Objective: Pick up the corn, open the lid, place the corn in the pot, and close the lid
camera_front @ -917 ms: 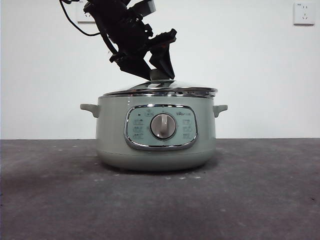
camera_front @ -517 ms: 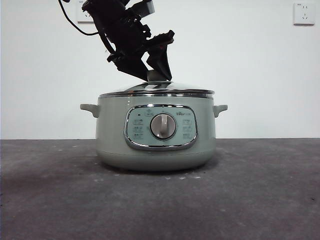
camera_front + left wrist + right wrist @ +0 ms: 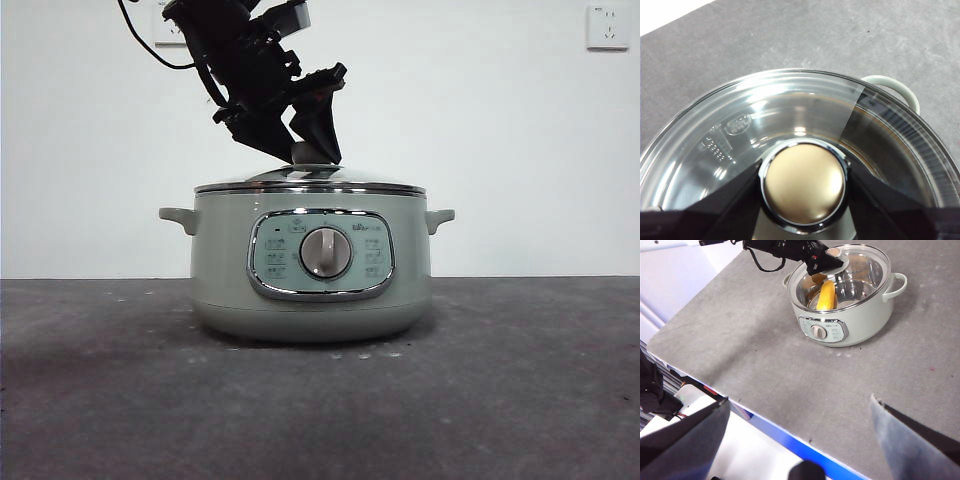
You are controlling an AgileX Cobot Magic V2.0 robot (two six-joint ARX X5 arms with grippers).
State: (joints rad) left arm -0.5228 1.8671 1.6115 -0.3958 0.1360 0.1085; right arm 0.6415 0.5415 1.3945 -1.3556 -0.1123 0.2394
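The sage-green pot (image 3: 310,290) stands mid-table with the glass lid (image 3: 310,181) lying level on its rim. My left gripper (image 3: 305,150) comes down from the upper left and is shut on the lid's knob (image 3: 804,182), one jaw on each side of it. The corn (image 3: 826,295) lies inside the pot (image 3: 850,325), seen through the lid (image 3: 860,275) in the right wrist view. My right gripper (image 3: 800,400) is open and empty, high above the table's near edge, far from the pot.
The grey table (image 3: 500,400) runs out to both sides of the pot. Its edge (image 3: 715,390) with a blue strip shows in the right wrist view. A wall socket (image 3: 608,26) sits on the white wall behind.
The lid has come down from a slight tilt to lie level on the pot's rim. My left gripper has moved a little down and left with the knob.
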